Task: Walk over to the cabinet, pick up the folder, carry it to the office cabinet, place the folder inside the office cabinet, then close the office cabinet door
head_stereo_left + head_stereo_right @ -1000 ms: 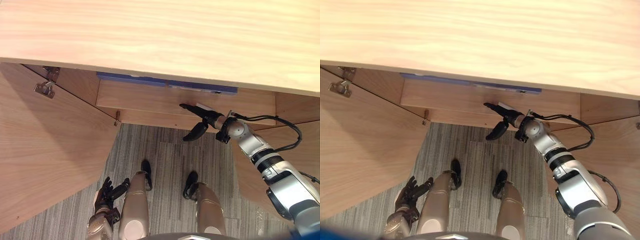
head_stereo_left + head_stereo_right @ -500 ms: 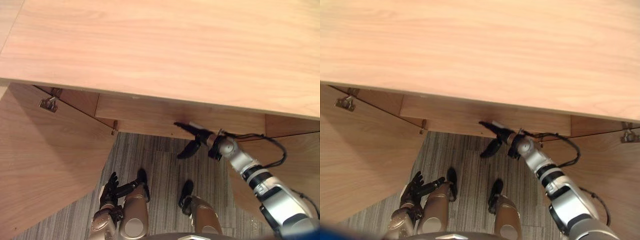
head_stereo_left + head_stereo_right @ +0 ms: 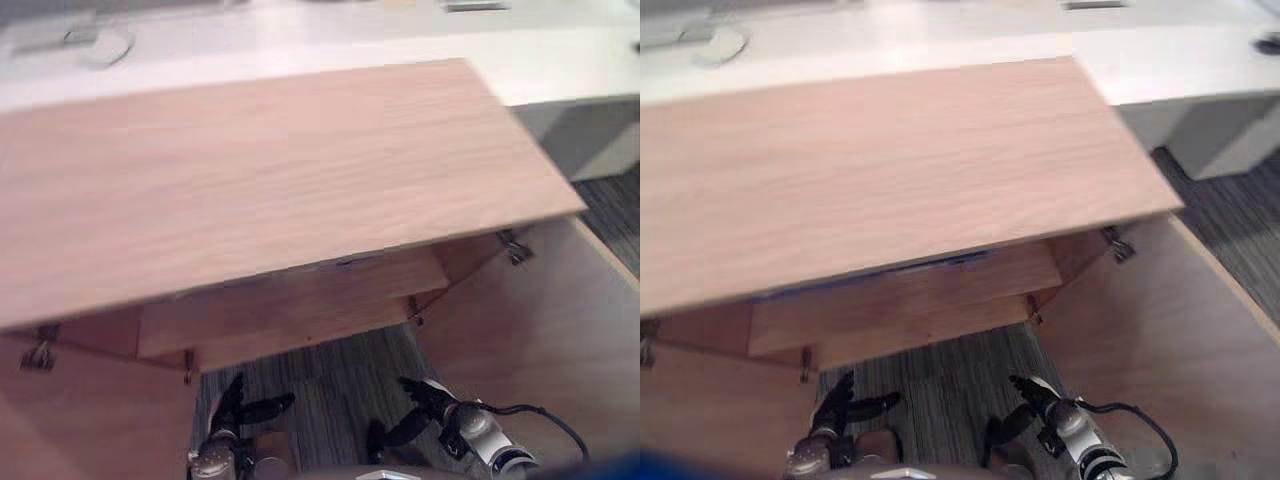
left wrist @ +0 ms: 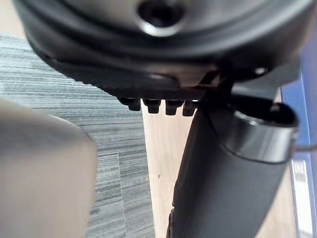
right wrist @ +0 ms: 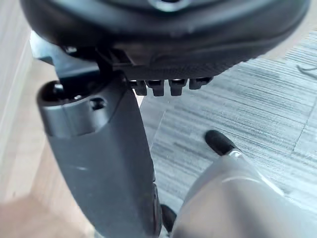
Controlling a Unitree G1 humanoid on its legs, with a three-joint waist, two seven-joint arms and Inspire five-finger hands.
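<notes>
Folder (image 3: 880, 274) lies shelved inside the cabinet (image 3: 890, 170), its blue edge just visible. Left hand (image 3: 235, 405) and right hand (image 3: 420, 405) hang low, fingers loosely spread and empty, apparently free to close the open door (image 3: 1160, 330).

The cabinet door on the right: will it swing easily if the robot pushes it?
Probably yes: the right door stands open on a metal hinge, so a push should turn it shut. It looks like a flat wooden board, so it is likely stiff, not floppy, and fairly heavy.
</notes>
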